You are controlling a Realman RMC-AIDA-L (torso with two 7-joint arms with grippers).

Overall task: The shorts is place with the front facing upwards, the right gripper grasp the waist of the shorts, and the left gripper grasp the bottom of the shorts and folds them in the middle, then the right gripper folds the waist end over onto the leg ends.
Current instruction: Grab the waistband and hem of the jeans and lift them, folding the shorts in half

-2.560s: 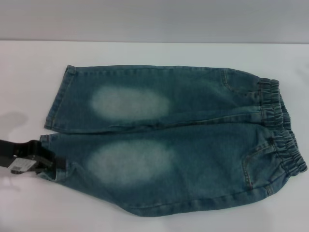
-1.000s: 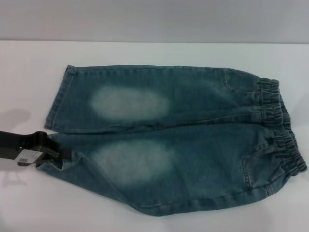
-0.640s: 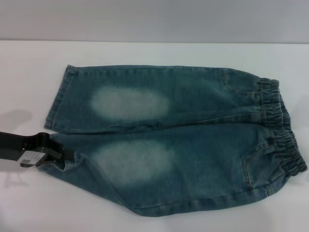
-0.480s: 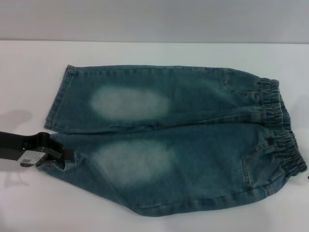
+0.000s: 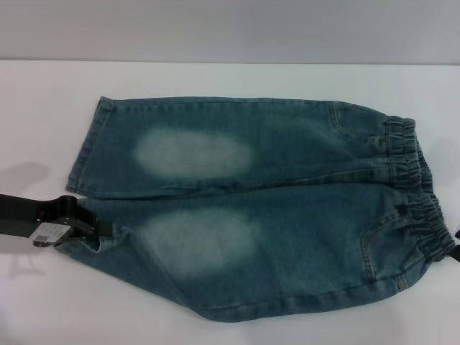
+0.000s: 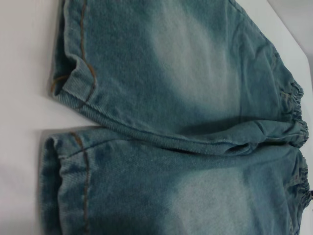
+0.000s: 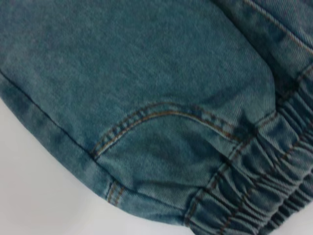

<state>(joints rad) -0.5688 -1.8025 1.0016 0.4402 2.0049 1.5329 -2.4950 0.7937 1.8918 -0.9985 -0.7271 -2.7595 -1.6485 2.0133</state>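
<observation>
The blue denim shorts lie flat, front up, on the white table. Their leg ends point left and the elastic waist lies on the right. My left gripper sits at the hem of the near leg, where the cloth is bunched against it. The left wrist view shows both leg hems from close by. Only a dark sliver of my right gripper shows at the frame's right edge, beside the near end of the waist. The right wrist view shows the waistband and a pocket seam up close.
The white table runs around the shorts on all sides, with bare surface to the left and along the front edge. A grey wall rises behind the table's far edge.
My left gripper has pushed rightward into the near leg's hem and bunched it, then crept a little more. A sliver of the right gripper has appeared at the right edge by the waist.
</observation>
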